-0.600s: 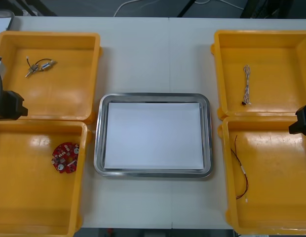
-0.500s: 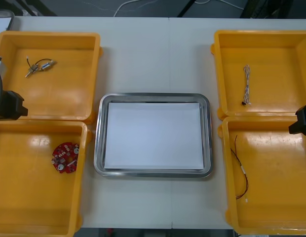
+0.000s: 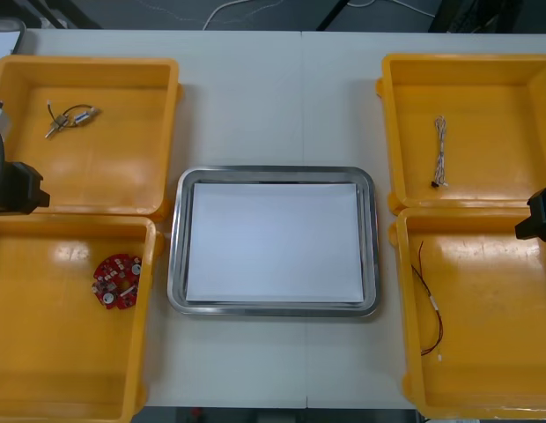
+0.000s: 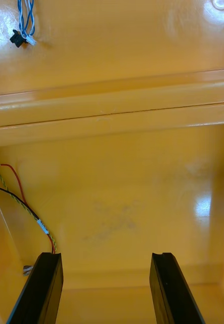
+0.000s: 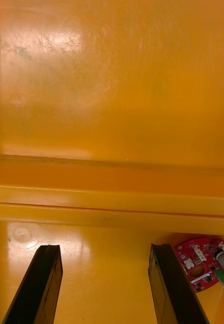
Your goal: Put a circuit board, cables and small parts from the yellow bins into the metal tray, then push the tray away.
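Your left jaws and right jaws hover wide open, empty, over their yellow plastic bins (image 3: pixel 493 370). Centre the left jaws on the round red circuit board (image 3: pixel 117 281) in the near left bin (image 3: pixel 44 352), then descend.

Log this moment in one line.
left gripper open, near circuit board | right gripper open, near red and yellow cable | metal tray unfilled

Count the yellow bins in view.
4. Far-left bin holds small metal parts; near-left bin, the circuit board; far-right bin, the blue and white cable; near-right bin, the red and yellow cable. None seems hidden.
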Available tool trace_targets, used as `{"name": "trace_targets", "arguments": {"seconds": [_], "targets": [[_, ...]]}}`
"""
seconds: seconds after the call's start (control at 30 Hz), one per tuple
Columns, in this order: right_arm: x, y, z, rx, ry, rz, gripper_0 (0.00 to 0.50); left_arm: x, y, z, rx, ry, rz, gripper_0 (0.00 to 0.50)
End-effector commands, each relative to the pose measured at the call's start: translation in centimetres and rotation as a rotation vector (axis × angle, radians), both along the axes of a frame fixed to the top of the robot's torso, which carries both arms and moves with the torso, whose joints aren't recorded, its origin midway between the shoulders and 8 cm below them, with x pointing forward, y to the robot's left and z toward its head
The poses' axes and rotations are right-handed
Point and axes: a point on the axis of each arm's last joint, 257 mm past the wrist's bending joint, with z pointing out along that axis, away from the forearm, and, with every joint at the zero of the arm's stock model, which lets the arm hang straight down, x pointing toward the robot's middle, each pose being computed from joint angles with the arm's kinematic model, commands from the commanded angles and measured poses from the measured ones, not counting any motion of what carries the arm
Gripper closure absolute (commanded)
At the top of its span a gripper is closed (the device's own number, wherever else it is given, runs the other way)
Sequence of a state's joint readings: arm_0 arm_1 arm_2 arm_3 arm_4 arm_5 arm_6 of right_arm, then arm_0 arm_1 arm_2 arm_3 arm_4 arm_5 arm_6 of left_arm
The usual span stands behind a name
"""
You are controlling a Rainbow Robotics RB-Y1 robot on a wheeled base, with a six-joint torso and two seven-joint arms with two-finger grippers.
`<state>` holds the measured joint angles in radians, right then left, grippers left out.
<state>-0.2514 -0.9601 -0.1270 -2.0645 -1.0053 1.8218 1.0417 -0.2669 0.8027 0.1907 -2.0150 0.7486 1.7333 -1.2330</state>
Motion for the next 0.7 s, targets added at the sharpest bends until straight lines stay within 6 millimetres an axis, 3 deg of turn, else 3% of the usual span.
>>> {"name": "trace_targets", "arguments": {"seconds": [0.03,0.7], "targets": [[0.31,-0.15,0.67,0.004,-0.034,0.003,0.000,-0.18,-0.90,-0.38,0.031,0.000,-0.078,0.000],[0.31,-0.15,0.67,0.004,-0.034,0.003,0.000,-0.18,-0.90,-0.38,0.031,0.000,-0.078,0.000]]}}
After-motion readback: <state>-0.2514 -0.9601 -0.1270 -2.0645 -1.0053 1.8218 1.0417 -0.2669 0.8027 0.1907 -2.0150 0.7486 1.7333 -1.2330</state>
